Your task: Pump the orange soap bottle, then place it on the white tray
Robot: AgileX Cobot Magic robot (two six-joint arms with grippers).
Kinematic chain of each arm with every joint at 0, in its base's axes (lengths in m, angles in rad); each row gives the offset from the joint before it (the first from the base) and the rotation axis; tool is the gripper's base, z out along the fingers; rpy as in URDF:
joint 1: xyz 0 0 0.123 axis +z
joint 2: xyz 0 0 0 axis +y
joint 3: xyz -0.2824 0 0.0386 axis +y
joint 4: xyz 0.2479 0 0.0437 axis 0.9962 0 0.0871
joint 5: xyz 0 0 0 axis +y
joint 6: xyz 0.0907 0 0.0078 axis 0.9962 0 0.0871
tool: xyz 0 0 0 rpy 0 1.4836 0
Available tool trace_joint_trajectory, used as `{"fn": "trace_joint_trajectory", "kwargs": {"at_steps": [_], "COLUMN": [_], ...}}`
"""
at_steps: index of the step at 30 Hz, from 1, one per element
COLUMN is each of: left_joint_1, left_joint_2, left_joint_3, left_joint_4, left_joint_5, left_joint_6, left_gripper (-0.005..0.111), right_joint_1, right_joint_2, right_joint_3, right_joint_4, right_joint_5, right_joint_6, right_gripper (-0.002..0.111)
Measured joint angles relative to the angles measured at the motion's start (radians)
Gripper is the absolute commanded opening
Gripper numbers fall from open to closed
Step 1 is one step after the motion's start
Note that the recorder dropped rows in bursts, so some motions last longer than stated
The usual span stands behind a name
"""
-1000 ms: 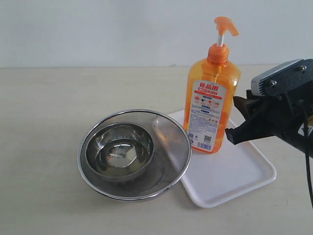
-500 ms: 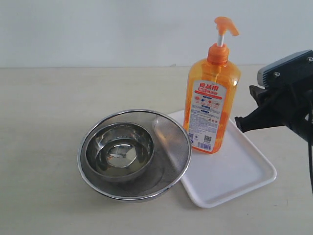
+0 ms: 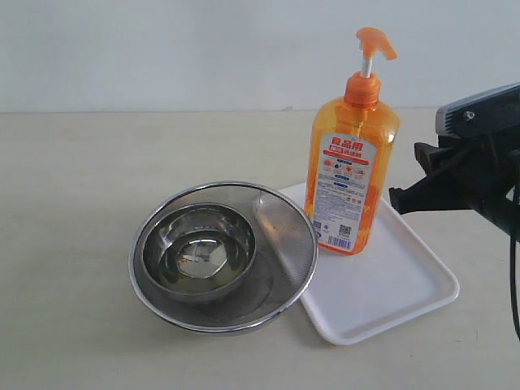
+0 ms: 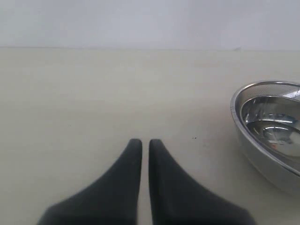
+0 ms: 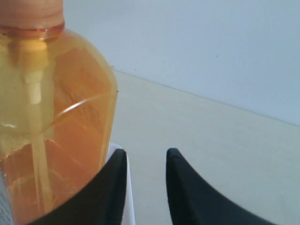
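The orange soap bottle [image 3: 351, 179] stands upright on the far left part of the white tray [image 3: 390, 284], pump head raised. My right gripper [image 3: 406, 175] hovers to the right of the bottle, a short gap away, open with nothing between its fingers. In the right wrist view the bottle [image 5: 51, 117] fills one side, beside and apart from the right gripper [image 5: 146, 154], and a sliver of tray [image 5: 130, 206] shows beside one finger. My left gripper [image 4: 146, 143] is shut over bare table and holds nothing; it is out of the exterior view.
A round steel mesh strainer [image 3: 219, 325] with a smaller steel bowl [image 3: 199, 248] inside overlaps the tray's left corner. The strainer's rim [image 4: 239, 136] is off to one side of the left gripper. Beige tabletop lies all around, with a pale wall behind.
My right gripper has drawn back to the right and slightly upward, away from the bottle. The bottle, tray and strainer have stayed put.
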Motion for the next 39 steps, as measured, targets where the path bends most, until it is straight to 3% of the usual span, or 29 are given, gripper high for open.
{"fn": "trace_joint_trajectory", "kwargs": {"at_steps": [39], "left_joint_1": [0.0], "left_joint_2": [0.0], "left_joint_3": [0.0], "left_joint_4": [0.0], "left_joint_5": [0.0], "left_joint_6": [0.0], "left_gripper": [0.005], "right_joint_1": [0.0], "right_joint_2": [0.0], "right_joint_3": [0.0], "right_joint_4": [0.0], "right_joint_5": [0.0], "right_joint_6": [0.019], "right_gripper": [0.026]}}
